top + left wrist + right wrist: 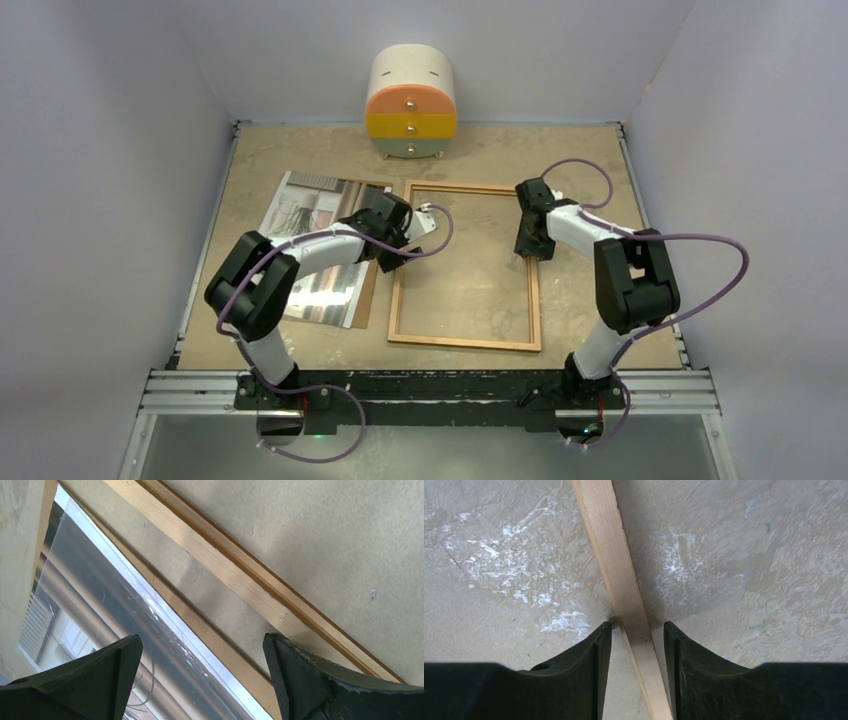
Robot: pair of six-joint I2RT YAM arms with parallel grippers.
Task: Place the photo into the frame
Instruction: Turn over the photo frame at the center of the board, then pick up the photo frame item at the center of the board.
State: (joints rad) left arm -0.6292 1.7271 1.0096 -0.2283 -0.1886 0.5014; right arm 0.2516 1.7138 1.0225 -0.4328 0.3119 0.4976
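The frame (460,341), thin light tan wood, lies flat mid-table. The photo (300,215) lies face up to its left on a brown backing board (368,300), partly hidden by my left arm. My left gripper (398,255) is open and empty, low over the photo's right edge beside the frame's left rail. In the left wrist view the open gripper (201,640) spans the glossy photo (100,615), the board's edge (220,635) and the table strip before the frame rail (240,570). My right gripper (528,250) straddles the frame's right rail (614,555); the gripper (637,627) has narrow gaps either side.
A small rounded drawer cabinet (411,105) with orange and yellow drawer fronts stands at the back centre. Grey walls enclose the table on the left, the right and the back. A metal rail (430,390) runs along the near edge by the arm bases.
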